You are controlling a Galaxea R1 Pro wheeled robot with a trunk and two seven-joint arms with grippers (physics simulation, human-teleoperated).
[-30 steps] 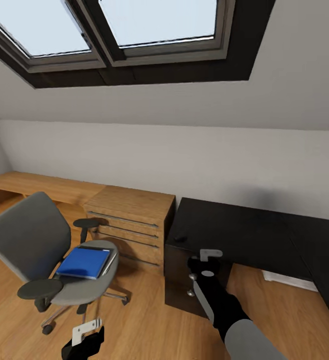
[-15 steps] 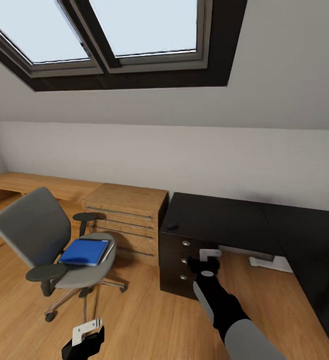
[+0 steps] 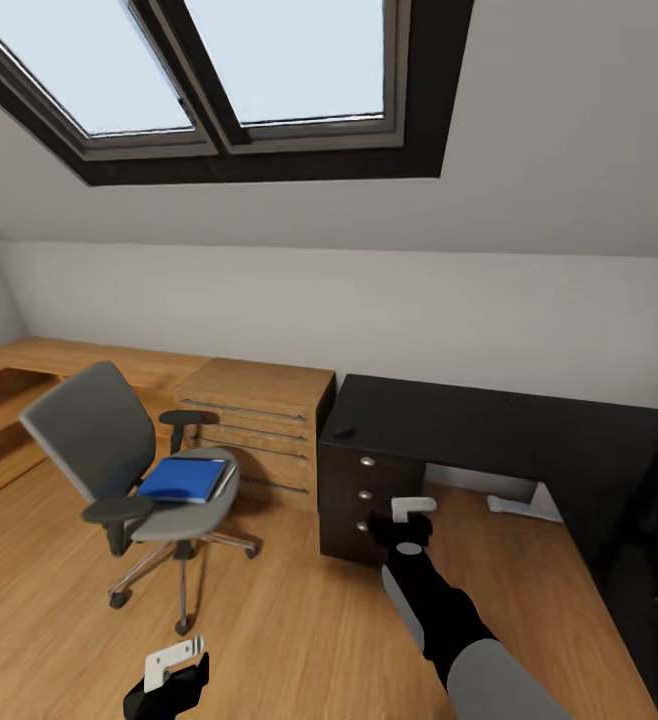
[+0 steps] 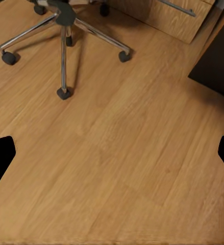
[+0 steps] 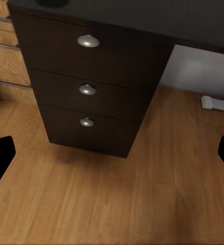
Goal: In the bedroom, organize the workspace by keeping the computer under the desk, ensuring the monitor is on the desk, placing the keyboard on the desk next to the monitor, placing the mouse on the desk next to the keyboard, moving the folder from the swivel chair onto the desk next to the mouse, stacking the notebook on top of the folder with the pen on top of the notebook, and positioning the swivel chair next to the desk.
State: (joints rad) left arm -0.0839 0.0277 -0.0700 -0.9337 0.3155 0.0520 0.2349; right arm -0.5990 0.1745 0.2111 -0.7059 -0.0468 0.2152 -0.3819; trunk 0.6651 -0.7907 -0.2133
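Note:
The swivel chair (image 3: 99, 450), with grey seat and back and black armrests, stands on the wood floor left of the desk (image 3: 489, 430). The bright blue folder (image 3: 182, 479) lies flat on its seat. A small dark object (image 3: 343, 433), too small to identify, sits on the black desk's near left corner above the drawer unit (image 3: 367, 497). My right gripper (image 3: 404, 520) is open in the air in front of the drawers (image 5: 86, 89). My left gripper (image 3: 174, 665) is open high over the floor, well short of the chair's chrome base (image 4: 63, 30). The monitor's edge and a corner of the keyboard show at the far right; computer, notebook and pen are out of view.
A low light-wood cabinet (image 3: 259, 425) stands between chair and desk, against the wall. A low wooden shelf (image 3: 39, 360) runs along the left. A flat white object (image 3: 514, 503) lies on the floor under the desk. The sloped ceiling holds skylights (image 3: 259, 60).
The whole view has shifted: chair, cabinet and desk now look smaller and farther off, and more floor shows. The camera has moved; both grippers keep their places in the picture.

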